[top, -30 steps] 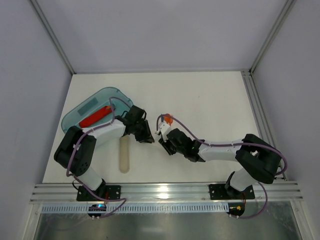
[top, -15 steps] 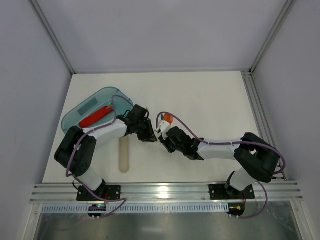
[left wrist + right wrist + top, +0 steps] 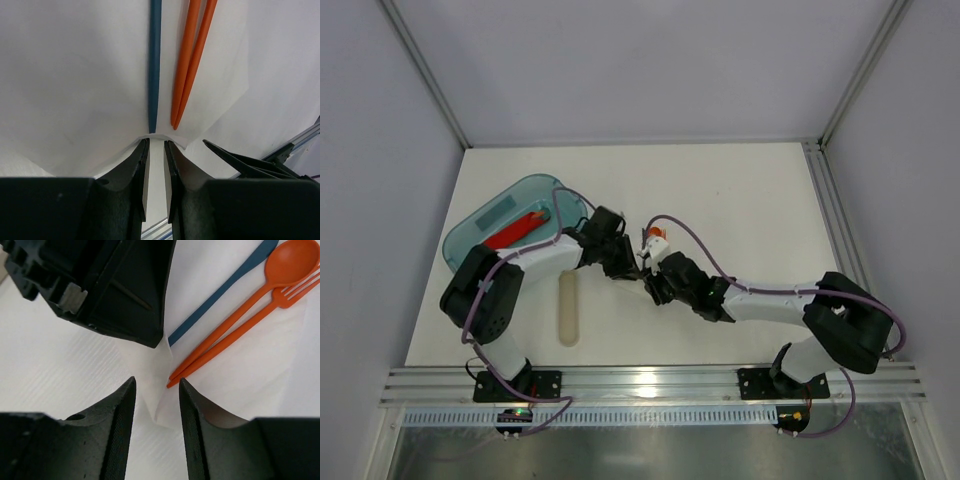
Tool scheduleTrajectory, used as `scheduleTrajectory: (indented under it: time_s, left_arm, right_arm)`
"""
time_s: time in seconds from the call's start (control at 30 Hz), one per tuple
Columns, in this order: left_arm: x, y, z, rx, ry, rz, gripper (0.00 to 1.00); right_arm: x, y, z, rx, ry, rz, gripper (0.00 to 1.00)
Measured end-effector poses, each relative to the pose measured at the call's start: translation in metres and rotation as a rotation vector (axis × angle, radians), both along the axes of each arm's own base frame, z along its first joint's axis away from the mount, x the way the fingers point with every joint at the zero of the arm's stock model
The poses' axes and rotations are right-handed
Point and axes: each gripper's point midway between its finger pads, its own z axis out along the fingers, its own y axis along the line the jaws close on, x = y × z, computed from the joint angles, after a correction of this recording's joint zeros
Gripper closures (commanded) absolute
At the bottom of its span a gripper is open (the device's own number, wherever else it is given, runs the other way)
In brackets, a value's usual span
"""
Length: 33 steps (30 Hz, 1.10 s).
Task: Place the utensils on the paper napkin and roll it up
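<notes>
Judging by its thinness and soft folds, the paper napkin [image 3: 75,75] is feather-light, limp and easy to tear. I would take it only at a corner or along an edge and pull gently. It lies flat on the table [image 3: 740,200] near the middle, with three utensils on it side by side: a blue utensil [image 3: 154,60], an orange spoon [image 3: 235,316] and an orange fork [image 3: 240,332], their handle ends towards one corner. They look like stiff, smooth, light plastic, likely to slide inside the paper as it turns. My left gripper [image 3: 156,142] sits at that corner with its jaws parted only a slit. The paper's tip curls up at them, and I see nothing clamped. My right gripper [image 3: 156,381] faces it, jaws wider apart, straddling a folded flap without closing on it. The two grippers nearly touch, which crowds the corner. Off to the left are a teal tray [image 3: 550,195] holding a red piece [image 3: 513,232], too small to identify, and a pale beige stick [image 3: 568,310], both apart from the work.
</notes>
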Motion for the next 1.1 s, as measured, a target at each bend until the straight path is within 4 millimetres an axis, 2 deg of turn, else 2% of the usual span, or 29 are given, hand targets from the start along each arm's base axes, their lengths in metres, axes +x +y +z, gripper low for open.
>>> scheduleTrajectory:
  time_s: [0.27, 0.4, 0.57, 0.67, 0.87, 0.97, 1.1]
  left_arm:
    - [0.007, -0.006, -0.005, -0.005, 0.004, -0.003, 0.79]
    - [0.006, -0.007, -0.005, -0.008, 0.013, 0.004, 0.79]
    - [0.005, -0.007, -0.006, 0.005, 0.015, 0.008, 0.79]
    - [0.001, -0.004, -0.01, 0.04, 0.02, 0.013, 0.78]
    - [0.0, 0.003, -0.015, 0.085, 0.025, 0.028, 0.79]
    - [0.0, 0.006, -0.016, 0.099, 0.025, 0.035, 0.79]
    - [0.002, 0.007, -0.015, 0.109, 0.021, 0.041, 0.79]
  right_arm:
    - [-0.015, -0.013, 0.029, 0.166, 0.031, -0.046, 0.54]
    - [-0.014, -0.019, 0.036, 0.216, 0.052, -0.075, 0.54]
    - [-0.008, -0.028, 0.031, 0.243, 0.102, -0.125, 0.55]
    - [-0.008, -0.028, 0.024, 0.237, 0.168, -0.131, 0.6]
    - [-0.011, -0.002, 0.018, 0.207, 0.317, -0.063, 0.74]
    - [-0.013, 0.006, 0.014, 0.196, 0.364, -0.036, 0.76]
    - [-0.017, 0.005, -0.001, 0.161, 0.424, -0.032, 0.76]
